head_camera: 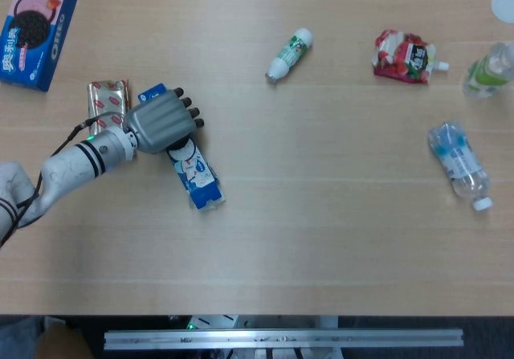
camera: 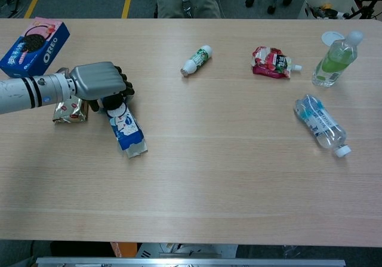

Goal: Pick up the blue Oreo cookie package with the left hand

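The wooden tabletop (head_camera: 321, 214) fills most of the scene, with a wide bare stretch across its middle and all along the near edge. From the left comes the robot's left arm (head_camera: 68, 162), pale with dark bands at the wrist, and at its end the grey left hand (head_camera: 161, 120) sits knuckles-up with its dark fingers curled down over the far end of a long blue and white packet (head_camera: 191, 165). It looks clenched onto the packet, though I cannot tell how firmly the fingers grip underneath. The packet lies flat, slanting from under the hand toward the near right, its crimped end free.

The blue cookie box (head_camera: 34, 31), with a pink patch and dark cookies printed on it, lies flat at the far left corner, well apart from the hand and untouched. Its left side is close to the tabletop's left edge.

On the right, near the edge, a clear water bottle (head_camera: 459, 165) lies on its side. A green bottle (camera: 337, 58) is at the far right, beside a white lid (camera: 332, 37). A red pouch (head_camera: 404, 56) lies left of those. A small white and green bottle (head_camera: 288, 54) lies far centre. A shiny red and silver wrapper (head_camera: 107, 102) rests just left of the hand.

The right hand is out of sight.
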